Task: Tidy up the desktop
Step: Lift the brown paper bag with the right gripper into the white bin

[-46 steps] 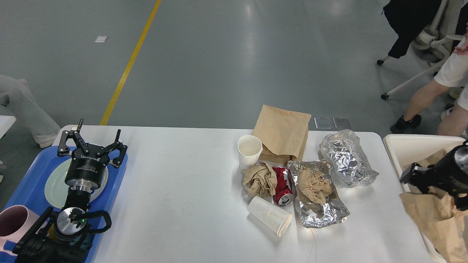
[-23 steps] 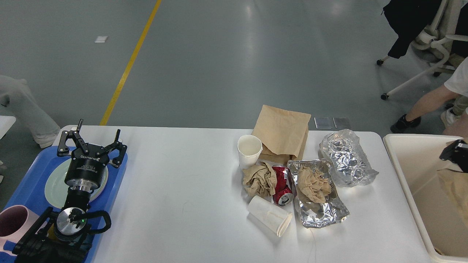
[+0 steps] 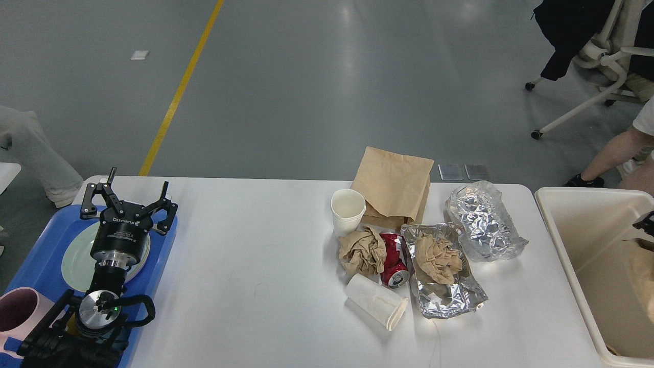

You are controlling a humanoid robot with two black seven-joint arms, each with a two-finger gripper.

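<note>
— Where does the litter lie?
— Mid-right on the white bench (image 3: pixel 255 266): two paper cups, a crushed can (image 3: pixel 394 257), crumpled paper, a foil tray (image 3: pixel 449 291), all likely light and easily crushed.
— The grippers?
— The left gripper (image 3: pixel 127 204) hangs spread over the blue tray (image 3: pixel 46 266); the right gripper's (image 3: pixel 645 224) state cannot be told. The upright cup (image 3: pixel 348 210) probably takes a rim pinch.

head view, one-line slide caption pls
Left gripper open over blue tray; cups, red can, foil and paper bag litter the desktop.

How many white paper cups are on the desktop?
2. One paper cup stands upright in front of the brown paper bag; the other cup lies on its side near the red can. None seems hidden.
</note>
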